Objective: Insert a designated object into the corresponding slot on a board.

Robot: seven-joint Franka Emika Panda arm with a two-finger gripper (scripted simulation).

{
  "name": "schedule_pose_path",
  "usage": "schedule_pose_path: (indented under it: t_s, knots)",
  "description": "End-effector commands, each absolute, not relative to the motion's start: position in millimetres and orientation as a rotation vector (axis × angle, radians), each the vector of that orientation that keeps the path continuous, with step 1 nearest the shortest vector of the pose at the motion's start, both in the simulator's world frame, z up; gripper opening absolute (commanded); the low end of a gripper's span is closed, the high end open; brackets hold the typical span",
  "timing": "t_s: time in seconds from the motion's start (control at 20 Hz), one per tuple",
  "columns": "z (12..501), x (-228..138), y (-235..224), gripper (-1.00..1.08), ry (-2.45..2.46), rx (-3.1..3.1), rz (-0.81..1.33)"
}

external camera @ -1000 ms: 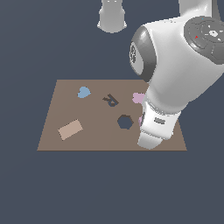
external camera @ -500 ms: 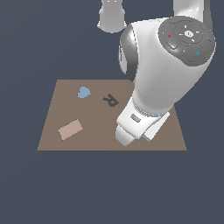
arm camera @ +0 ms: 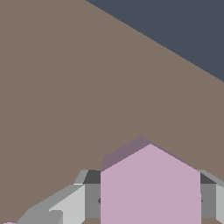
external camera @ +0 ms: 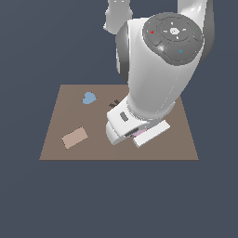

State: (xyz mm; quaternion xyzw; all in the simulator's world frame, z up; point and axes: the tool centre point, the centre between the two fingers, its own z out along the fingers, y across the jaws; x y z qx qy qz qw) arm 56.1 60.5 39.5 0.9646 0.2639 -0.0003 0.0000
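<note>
Pink fills the lower middle of the wrist view: the hexagon (arm camera: 150, 186) sits squarely between the grey claw (arm camera: 148, 197) fingers (arm camera: 72, 203), one on each side, and the claw is clamped on it. Beyond it there is only plain brown board (arm camera: 87, 87), with a dark blue ground past the board's edge.

Over to the exterior view, and the big white arm (external camera: 155, 69) leans low over the board (external camera: 60, 116), covering most of its middle and the side toward the exterior view's right. The claw (external camera: 135, 133) is down near the board's near edge, roughly midway along it, and a sliver of the pink hexagon (external camera: 139, 133) peeks out under the white hand. Whether the hexagon touches the board or hangs just above it, I cannot tell from either view.

The slot is hidden behind the arm; it does not show in either picture. Just a scrap of a dark R-shaped cut-out (external camera: 113, 104) pokes out at the arm's edge, near the board's middle.

Elsewhere on the board, a blue heart (external camera: 89, 98) lies toward the far corner on the exterior view's left, and a tan rectangle (external camera: 75, 137) lies tilted near the near corner on that same side. Both sit well apart from the claw.
</note>
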Motion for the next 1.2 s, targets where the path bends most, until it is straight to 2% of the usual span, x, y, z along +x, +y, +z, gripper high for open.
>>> schedule_pose_path:
  t_s: [0.0, 0.9, 0.95, 1.15]
  knots:
    - [40, 54, 56, -1.0, 0.744, 3.052, 0.0]
    - [31, 49, 49, -1.0, 0.59, 3.086, -0.001]
    - [31, 49, 49, 1.0, 0.59, 3.086, -0.001]
    - [31, 49, 49, 1.0, 0.59, 3.086, -0.001]
